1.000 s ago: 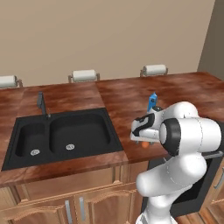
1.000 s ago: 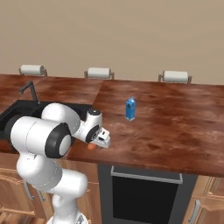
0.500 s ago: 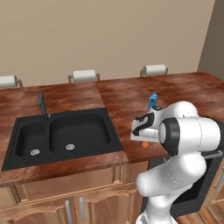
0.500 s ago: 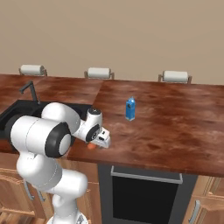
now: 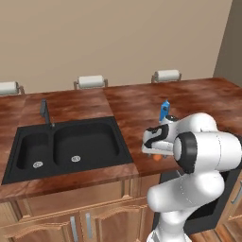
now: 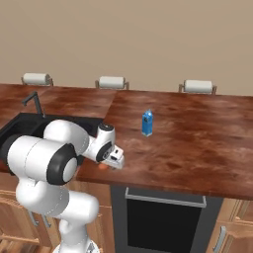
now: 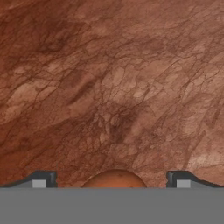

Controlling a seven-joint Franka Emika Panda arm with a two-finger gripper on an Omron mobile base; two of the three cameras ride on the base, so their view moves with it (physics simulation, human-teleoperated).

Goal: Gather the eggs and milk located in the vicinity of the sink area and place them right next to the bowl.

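Observation:
The orange-brown egg [image 5: 157,158] [image 6: 103,167] lies on the wood counter near its front edge, just right of the sink [image 5: 124,150] [image 6: 20,123]. My gripper [image 5: 156,153] [image 6: 110,163] points down right over it, open. In the hand view the egg [image 7: 114,178] shows as a rounded top between the two spread fingertips [image 7: 43,178], untouched on both sides, with the gripper [image 7: 111,180] centred on it. The blue milk carton [image 5: 163,110] [image 6: 147,123] stands upright farther back on the counter, behind the hand. The bowl is out of view.
A thin dark faucet [image 5: 45,112] [image 6: 32,100] rises behind the black double basin. Three paper-towel rolls [image 5: 91,81] [image 6: 111,82] hang along the back wall. A dark oven front [image 6: 163,217] sits under the counter to the right.

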